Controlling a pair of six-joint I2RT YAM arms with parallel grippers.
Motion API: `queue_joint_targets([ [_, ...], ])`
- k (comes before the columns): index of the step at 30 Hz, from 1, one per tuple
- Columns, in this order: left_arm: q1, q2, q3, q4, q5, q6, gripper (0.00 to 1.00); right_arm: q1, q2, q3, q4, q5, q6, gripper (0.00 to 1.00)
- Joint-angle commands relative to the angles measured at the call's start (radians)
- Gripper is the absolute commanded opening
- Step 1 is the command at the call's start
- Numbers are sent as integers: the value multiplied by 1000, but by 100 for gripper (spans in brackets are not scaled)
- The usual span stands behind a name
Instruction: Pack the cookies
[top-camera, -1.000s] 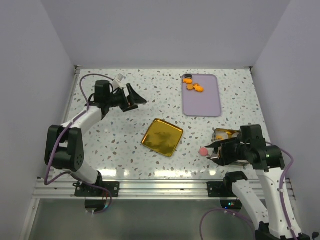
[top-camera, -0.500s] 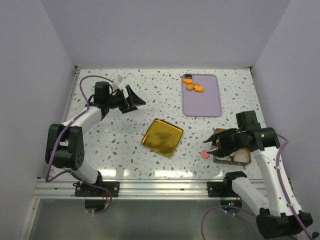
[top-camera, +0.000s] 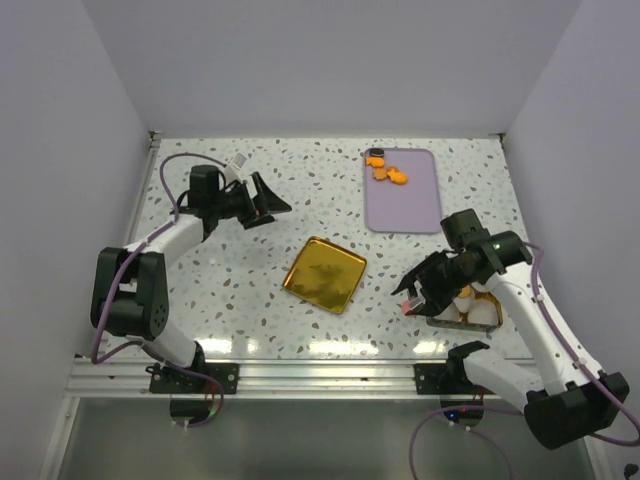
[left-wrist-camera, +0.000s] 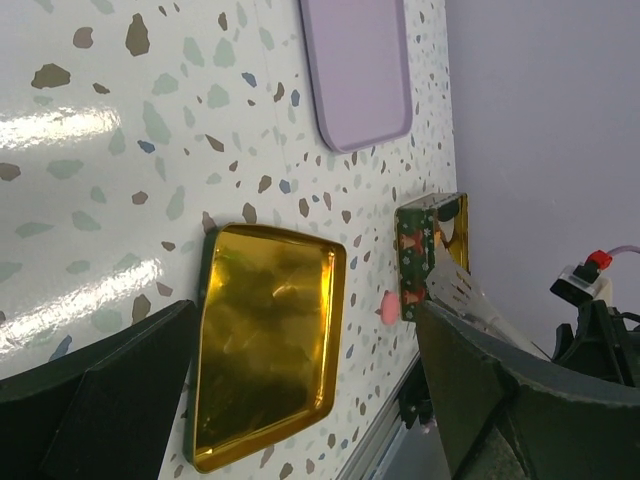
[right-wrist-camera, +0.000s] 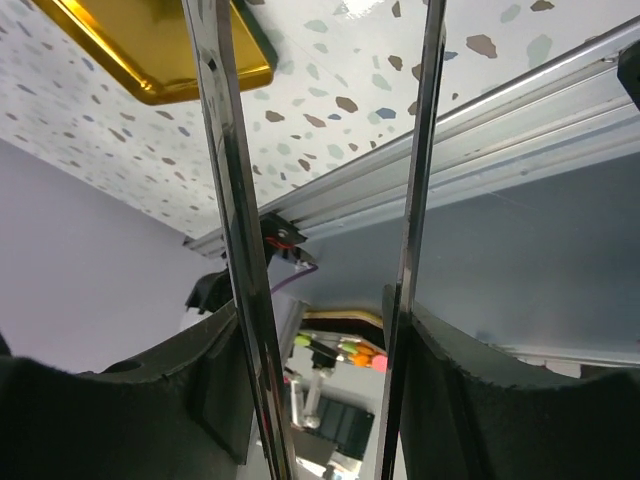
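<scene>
Left gripper (top-camera: 268, 203): I see fingers wide, empty. Right gripper (top-camera: 408, 296): fingers part-open, empty, above pink cookie (left-wrist-camera: 384, 311) right of lid (top-camera: 324, 273).

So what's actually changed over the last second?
The right arm turned, uncovering more of the tin. The right gripper edged left and is now beside the pink cookie. Nothing was grabbed or let go. The left arm, lid, tray and orange cookies stayed put.
</scene>
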Motion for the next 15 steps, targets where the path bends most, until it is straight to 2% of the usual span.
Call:
queue_joint_targets([
  [1,9,-30,-6,14,-5,20,95,33,13,23,-188,12,-40,53],
  [7,9,-52,-24,9,-7,26,95,35,-10,-96,-183,-18,-89,55],
  [15,16,-70,-46,6,-5,31,95,34,9,-167,-220,35,-190,56],
])
